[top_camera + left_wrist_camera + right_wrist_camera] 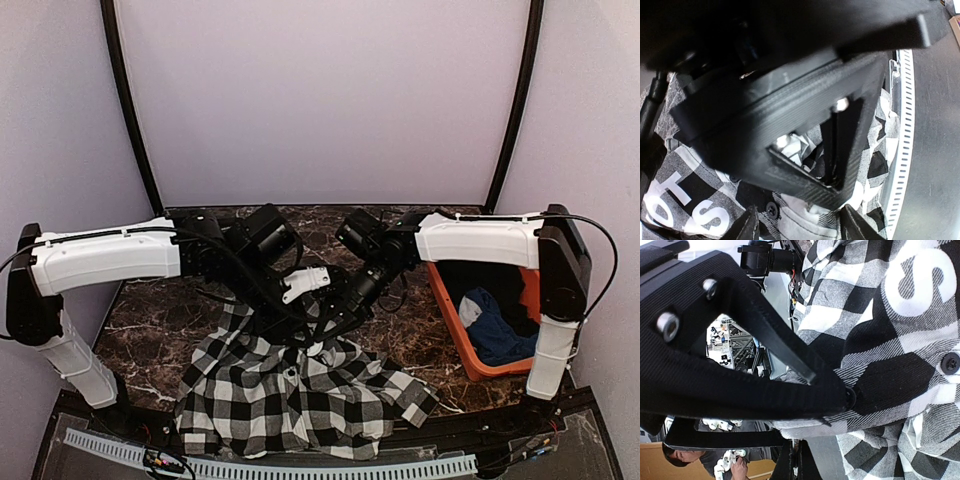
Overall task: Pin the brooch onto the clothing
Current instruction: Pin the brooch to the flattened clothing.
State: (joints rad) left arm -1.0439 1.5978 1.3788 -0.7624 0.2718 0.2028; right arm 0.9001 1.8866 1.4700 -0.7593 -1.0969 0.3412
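Right wrist view: my right end effector (849, 397) clenched at the checked flannel shirt (880, 365); left end effector (801, 227) spread; no brooch seen, pinning seemingly pending.

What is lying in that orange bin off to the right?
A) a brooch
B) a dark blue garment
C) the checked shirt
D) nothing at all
B: a crumpled dark blue garment sits inside the orange bin, while the checked shirt lies outside it.
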